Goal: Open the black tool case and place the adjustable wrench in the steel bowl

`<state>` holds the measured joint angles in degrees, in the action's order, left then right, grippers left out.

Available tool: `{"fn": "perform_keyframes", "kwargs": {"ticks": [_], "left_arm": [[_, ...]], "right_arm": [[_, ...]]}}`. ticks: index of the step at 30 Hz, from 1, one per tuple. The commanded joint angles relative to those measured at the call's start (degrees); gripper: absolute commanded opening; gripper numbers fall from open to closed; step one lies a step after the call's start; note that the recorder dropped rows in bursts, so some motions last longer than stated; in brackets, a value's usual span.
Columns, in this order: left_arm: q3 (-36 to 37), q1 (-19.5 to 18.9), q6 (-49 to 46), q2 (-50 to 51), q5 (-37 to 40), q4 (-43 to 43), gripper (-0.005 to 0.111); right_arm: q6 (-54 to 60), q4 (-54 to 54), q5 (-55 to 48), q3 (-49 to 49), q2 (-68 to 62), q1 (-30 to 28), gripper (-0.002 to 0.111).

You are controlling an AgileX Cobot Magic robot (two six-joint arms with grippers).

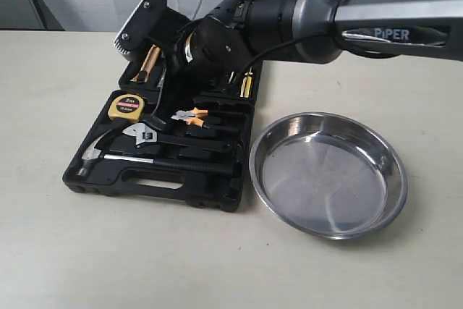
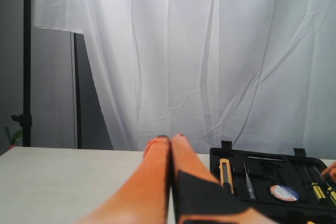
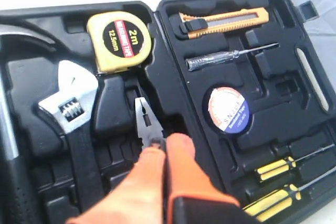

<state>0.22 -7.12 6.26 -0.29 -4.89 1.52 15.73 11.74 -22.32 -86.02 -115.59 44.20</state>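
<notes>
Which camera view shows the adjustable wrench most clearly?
The right wrist view: the adjustable wrench lies close, its silver head and thumbwheel sharp. The exterior view shows the wrench small. The left wrist view shows only part of the tool case, no wrench.

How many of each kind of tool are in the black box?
Hammer: 1
Adjustable wrench: 1
Pliers: 1
Tape measure: 1
Utility knife: 1
Screwdrivers: 3
Tape roll: 1
Total: 9

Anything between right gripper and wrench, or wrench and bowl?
Nothing visible between gripper and wrench; the case's edge is between wrench and bowl. Case is open, wrench lies bare in its slot; right gripper hangs shut over the pliers beside it. Bowl sits beside the case.
</notes>
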Motion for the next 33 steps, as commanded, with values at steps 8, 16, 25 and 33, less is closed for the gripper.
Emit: {"fn": "perform_keyframes", "kwargs": {"ticks": [8,16,25,33], "left_arm": [[-0.2,0.4,0.1,0.3,-0.3,0.1,0.000],[-0.2,0.4,0.1,0.3,-0.3,0.1,0.000],[-0.2,0.4,0.1,0.3,-0.3,0.1,0.000],[-0.2,0.4,0.1,0.3,-0.3,0.1,0.000]], "right_arm": [[6.1,-1.1,-3.8,-0.1,-4.9,0.1,0.041],[6.8,-0.2,-0.8,-0.1,-7.2,2.6,0.041],[7.0,0.6,1.0,-0.1,-10.3,3.2,0.041],[7.0,1.0,5.0,-0.6,-11.9,3.2,0.041]]}}
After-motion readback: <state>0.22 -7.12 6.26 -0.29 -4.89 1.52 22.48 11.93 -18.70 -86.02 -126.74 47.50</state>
